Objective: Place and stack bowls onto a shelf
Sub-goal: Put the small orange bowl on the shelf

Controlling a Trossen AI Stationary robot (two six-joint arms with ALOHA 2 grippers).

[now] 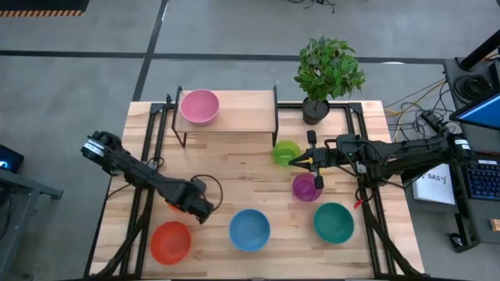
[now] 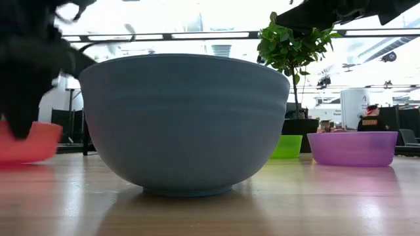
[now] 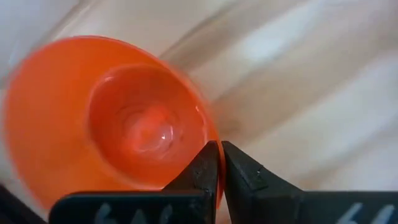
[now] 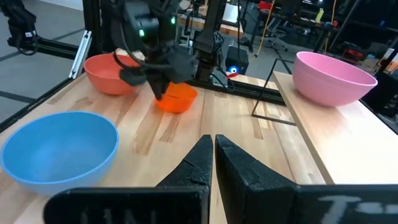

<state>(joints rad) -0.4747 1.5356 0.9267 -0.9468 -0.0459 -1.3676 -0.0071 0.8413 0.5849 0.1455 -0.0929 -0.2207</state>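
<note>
2 dark, near-black jointed arms are seen. The left gripper is formed of 2 matte black wedge-shaped fingers, a small screw set in 1. The right gripper is built alike. Yellow markings and thin cables are carried behind the right gripper.

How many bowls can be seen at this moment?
7: pink bowl on the shelf; green, purple, teal, blue, red-orange on the table; small orange in left claw. More may be hidden.
</note>
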